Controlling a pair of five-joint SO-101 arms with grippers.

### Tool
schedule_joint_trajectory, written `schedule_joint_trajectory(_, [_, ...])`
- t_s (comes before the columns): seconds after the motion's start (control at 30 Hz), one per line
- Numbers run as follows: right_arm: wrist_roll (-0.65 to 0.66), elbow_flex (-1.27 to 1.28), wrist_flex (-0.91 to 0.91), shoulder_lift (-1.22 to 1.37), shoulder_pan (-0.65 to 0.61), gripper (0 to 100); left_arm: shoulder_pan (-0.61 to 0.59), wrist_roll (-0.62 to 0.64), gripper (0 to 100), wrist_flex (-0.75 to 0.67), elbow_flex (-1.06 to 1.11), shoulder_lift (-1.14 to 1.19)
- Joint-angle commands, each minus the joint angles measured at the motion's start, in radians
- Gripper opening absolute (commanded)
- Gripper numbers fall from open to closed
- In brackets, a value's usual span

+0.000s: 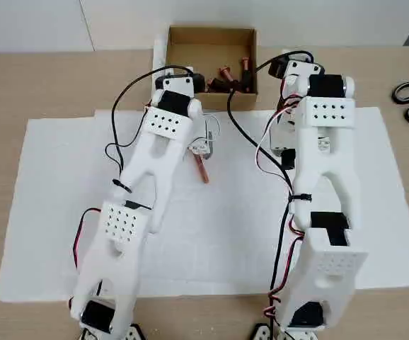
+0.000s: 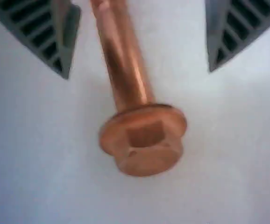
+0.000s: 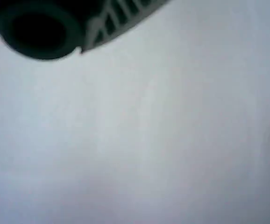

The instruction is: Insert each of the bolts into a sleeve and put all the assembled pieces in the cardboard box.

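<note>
Plainly, the left gripper [image 2: 138, 67] stands open over the white sheet [image 1: 63, 212] — its ribbed fingers [image 2: 55, 37] sit either side of a copper bolt [image 2: 142, 140] (flanged head, lying flat), clear of it. More copper pieces [image 1: 229, 76] lie in the cardboard box [image 1: 211, 34]. The right gripper [image 3: 111, 18] hangs over the sheet — open or closed, I cannot tell.
</note>
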Motion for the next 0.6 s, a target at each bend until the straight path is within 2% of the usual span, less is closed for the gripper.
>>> schedule_joint_trajectory(0.0, [0.002,-0.005,0.007,-0.071,0.007,0.4,-0.002,0.032,18,0.015,-0.048,-0.009])
schedule_joint_trajectory(0.2, [0.002,-0.005,0.007,-0.071,0.007,0.4,-0.002,0.074,18,0.006,-0.045,-0.006])
schedule_joint_trajectory(0.57, [0.002,0.008,0.007,-0.07,0.007,0.4,0.0,0.074,18,-0.015,-0.042,-0.005])
